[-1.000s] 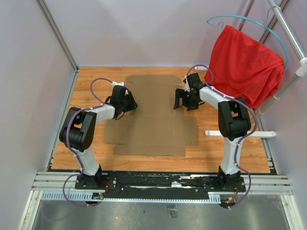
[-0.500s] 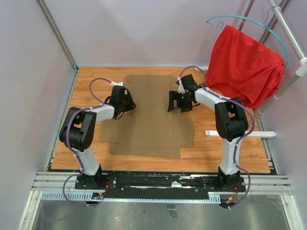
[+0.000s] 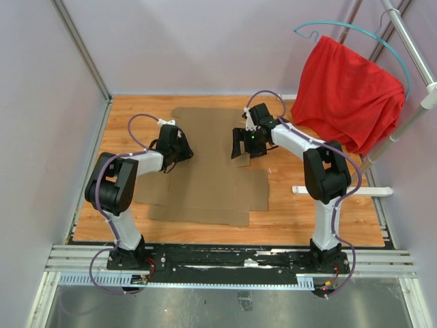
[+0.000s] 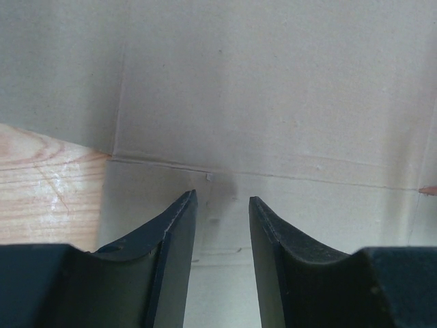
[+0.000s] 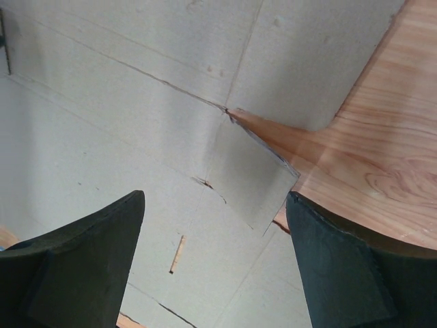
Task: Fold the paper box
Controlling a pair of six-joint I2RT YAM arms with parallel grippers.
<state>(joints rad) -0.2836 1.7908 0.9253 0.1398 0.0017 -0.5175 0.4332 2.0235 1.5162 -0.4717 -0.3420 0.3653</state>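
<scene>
The paper box is a flat brown cardboard sheet with flaps and creases, lying on the wooden table. My left gripper sits low over the sheet's left part, jaws partly open. In the left wrist view the left gripper has only bare cardboard showing in its gap. My right gripper hovers over the sheet's right part, open wide. In the right wrist view the right gripper straddles a small flap that lifts slightly off the sheet, close to the right finger.
A red cloth hangs from a teal hanger on a metal rack at the back right. A white bar lies on the table right of the sheet. Walls enclose the left side and the back.
The right gripper has moved left, further over the cardboard. The whole sheet has slid left. The left gripper has stayed almost in place.
</scene>
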